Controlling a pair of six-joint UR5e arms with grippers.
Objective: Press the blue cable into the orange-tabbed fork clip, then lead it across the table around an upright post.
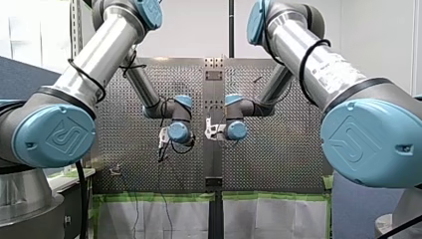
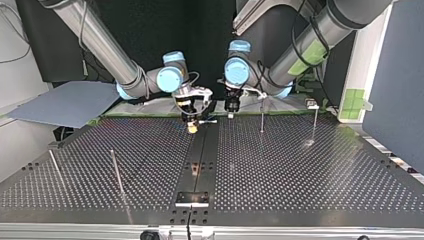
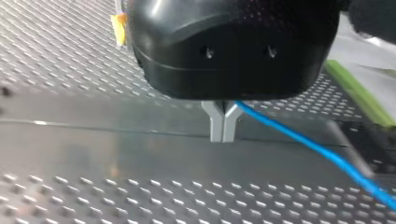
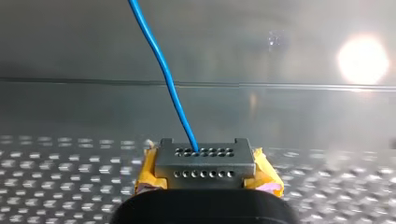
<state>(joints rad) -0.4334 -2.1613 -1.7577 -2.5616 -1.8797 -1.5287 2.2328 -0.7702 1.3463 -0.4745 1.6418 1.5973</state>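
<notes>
Right wrist view: my right hand (image 4: 204, 163) pinches the cable (image 4: 163, 70), which runs straight ahead; left wrist view: my left hand (image 3: 222, 123), pressed together, touches it.

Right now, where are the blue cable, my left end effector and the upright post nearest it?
blue cable (image 4: 164, 74): right wrist view, middle of its visible run.
left end effector (image 3: 223, 136): left wrist view, seam between its metal fingertips.
upright post (image 2: 262, 116): top view, mid-shaft.

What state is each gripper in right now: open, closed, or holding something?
Left gripper: closed on the blue cable.
Right gripper: closed on the same blue cable.
</notes>
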